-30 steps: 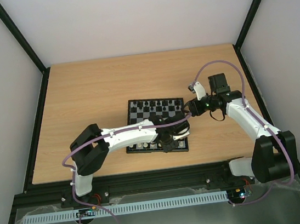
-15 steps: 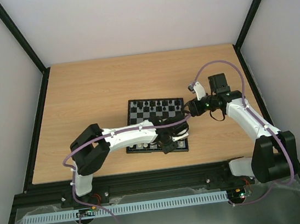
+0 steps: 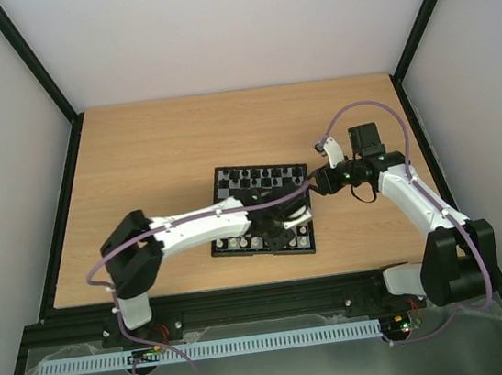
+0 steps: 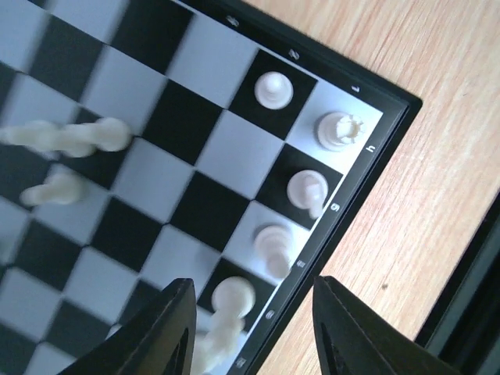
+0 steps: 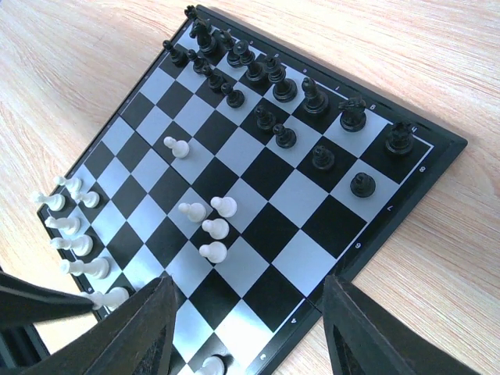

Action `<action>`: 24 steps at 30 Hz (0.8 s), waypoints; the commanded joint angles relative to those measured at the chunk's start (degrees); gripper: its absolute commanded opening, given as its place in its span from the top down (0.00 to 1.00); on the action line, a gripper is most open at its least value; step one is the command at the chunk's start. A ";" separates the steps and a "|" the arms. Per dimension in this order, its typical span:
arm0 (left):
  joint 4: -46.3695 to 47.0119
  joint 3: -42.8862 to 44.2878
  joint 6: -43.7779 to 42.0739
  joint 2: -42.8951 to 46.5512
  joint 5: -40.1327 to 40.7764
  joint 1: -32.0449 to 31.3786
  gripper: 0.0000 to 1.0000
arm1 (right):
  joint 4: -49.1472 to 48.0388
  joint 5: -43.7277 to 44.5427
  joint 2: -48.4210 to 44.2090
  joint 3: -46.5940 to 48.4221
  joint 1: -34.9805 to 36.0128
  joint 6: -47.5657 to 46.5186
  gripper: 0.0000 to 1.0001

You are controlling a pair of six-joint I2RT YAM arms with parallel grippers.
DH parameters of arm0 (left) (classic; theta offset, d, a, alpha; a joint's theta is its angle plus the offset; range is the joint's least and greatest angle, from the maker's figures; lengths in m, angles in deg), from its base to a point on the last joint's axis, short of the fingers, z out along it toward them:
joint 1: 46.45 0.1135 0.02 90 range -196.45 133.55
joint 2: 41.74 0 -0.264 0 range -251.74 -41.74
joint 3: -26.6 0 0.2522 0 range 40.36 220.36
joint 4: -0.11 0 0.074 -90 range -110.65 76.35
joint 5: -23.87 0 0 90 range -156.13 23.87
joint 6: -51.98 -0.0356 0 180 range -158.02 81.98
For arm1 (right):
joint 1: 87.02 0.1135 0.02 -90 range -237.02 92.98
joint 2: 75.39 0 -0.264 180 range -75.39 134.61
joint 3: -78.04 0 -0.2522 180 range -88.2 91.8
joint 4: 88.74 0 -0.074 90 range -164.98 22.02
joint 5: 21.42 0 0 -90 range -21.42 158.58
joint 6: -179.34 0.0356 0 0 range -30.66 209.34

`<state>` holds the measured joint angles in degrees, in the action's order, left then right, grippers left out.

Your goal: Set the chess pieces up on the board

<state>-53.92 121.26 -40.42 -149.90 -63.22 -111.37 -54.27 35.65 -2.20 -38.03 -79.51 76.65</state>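
Note:
The board (image 3: 221, 191) lies mid-table with black pieces (image 3: 259, 179) along its far rows. My left gripper (image 3: 286, 231) hovers open and empty over the board's near right corner. In the left wrist view its gripper (image 4: 254, 328) frames a cream-white piece (image 4: 228, 303); a bishop (image 4: 273, 246), knight (image 4: 307, 189), rook (image 4: 337, 130) and pawn (image 4: 273, 90) stand along the rim. My right gripper (image 3: 316, 183) is open and empty at the board's right edge. In the right wrist view (image 5: 246, 328), black pieces (image 5: 281, 90) fill the far rows and several white pawns (image 5: 211, 228) cluster mid-board.
The board's black rim (image 4: 367, 183) meets bare wooden table (image 4: 437, 156) to the right. More white pieces (image 5: 74, 234) line the board's left edge in the right wrist view. A dark frame (image 3: 69, 211) borders the table.
The left arm has shifted: its elbow swung to the left and its gripper turned over the board's near right corner. The right arm has not moved.

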 commanded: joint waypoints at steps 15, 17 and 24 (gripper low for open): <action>44.71 -37.87 26.40 43.09 -14.56 22.14 0.21 | 5.34 10.13 4.15 1.17 14.95 -5.94 0.59; 45.48 -39.96 29.30 44.08 -15.31 24.21 0.22 | 4.94 11.89 6.02 1.53 16.52 -6.47 0.61; 36.24 -37.55 23.31 43.82 -9.49 25.11 0.23 | 4.24 14.39 12.50 4.10 19.79 -7.59 0.65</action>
<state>-15.82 81.55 -15.28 -106.74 -76.44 -86.30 -51.61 47.81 7.38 -36.02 -61.17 70.51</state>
